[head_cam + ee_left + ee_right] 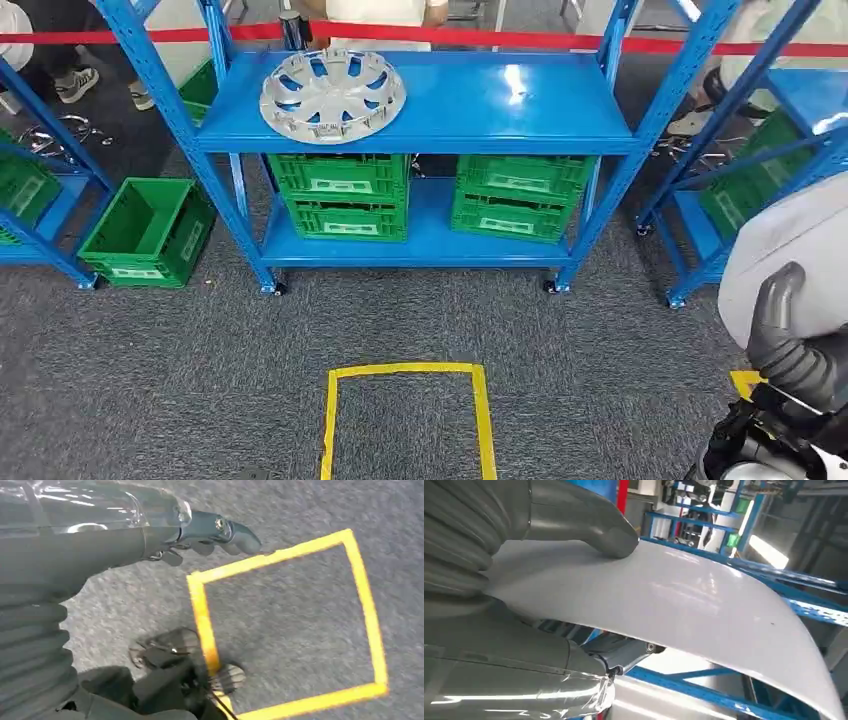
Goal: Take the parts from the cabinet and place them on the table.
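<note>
R hand: clamped on a large pale grey panel, thumb pressed on its upper face, fingers seen under the edge; panel is carried at the scene's right, prob. held that way so a broad, smooth part can't slip.
L hand: nothing held; fingers look part-curled, but apart or together can't be told. It hangs over the carpet by the yellow tape square.
Task thing left: silver wheel cover lies flat on the top shelf of the blue rack, far left part, untouched.
Worktop: not seen from here.
Around: green crates stacked on the low shelf, 2nd stack to the right; open green crate on the floor, left; red barrier tape beyond the rack, ppl standing behind it.
In the way: judged, wide panel may catch on rack posts at right when turning.
</note>
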